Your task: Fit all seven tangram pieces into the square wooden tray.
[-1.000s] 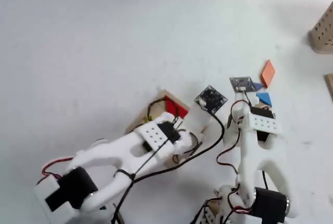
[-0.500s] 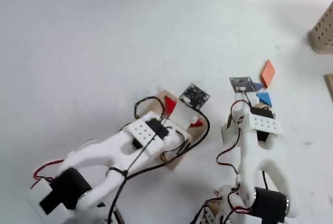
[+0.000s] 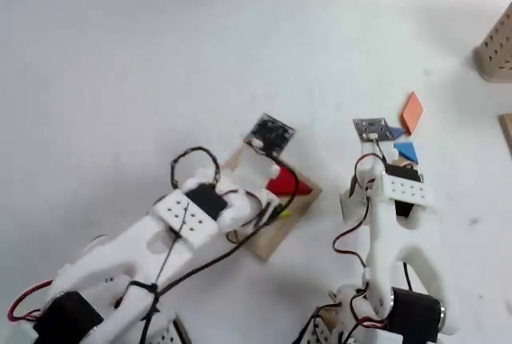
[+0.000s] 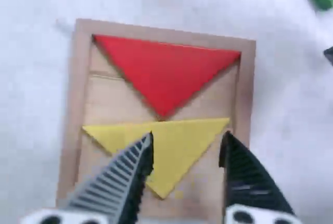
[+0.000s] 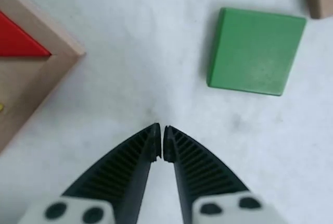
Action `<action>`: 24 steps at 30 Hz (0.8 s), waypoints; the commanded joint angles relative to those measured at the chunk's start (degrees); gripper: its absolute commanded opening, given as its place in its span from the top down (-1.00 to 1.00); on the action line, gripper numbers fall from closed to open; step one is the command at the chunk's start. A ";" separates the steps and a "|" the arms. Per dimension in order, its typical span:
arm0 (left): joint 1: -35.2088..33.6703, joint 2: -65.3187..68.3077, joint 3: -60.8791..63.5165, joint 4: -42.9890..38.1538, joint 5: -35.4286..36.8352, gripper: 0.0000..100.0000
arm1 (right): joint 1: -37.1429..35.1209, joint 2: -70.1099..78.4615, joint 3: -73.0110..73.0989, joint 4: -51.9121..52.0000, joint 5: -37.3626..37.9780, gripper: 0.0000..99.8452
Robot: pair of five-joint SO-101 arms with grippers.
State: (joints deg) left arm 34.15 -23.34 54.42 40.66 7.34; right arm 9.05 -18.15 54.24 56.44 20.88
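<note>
While the left gripper (image 4: pixel 187 139) is hanging with its claw spread over the yellow triangle (image 4: pixel 177 153), which is lying in the wooden tray (image 4: pixel 245 78) just beside the red triangle (image 4: pixel 166 70), the right gripper (image 5: pixel 160 131) is hovering pressed together above the table (image 5: pixel 130 36), near the green square (image 5: pixel 255 49).

Red tri (image 4: pixel 165 70), yellow tri (image 4: pixel 174 143), tan tray (image 4: pixel 80 94); green sq (image 5: pixel 255 52); orange pc (image 3: pixel 412 112), blue pc (image 3: pixel 406 152); white table (image 3: pixel 160 64).
</note>
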 commanded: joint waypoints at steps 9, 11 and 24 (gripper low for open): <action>-9.01 15.34 -12.31 0.00 -15.56 0.80 | -0.31 -1.71 -0.18 -0.48 0.70 0.96; -9.01 18.42 -13.27 -0.09 -16.97 0.84 | -0.31 -1.71 -0.18 -0.48 0.70 0.96; -9.01 24.04 -16.44 3.96 -17.67 0.54 | -0.31 -1.71 -0.18 -0.57 0.70 0.96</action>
State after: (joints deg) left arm 25.45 1.71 39.56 40.66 -9.45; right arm 9.05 -18.15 54.24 56.44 20.88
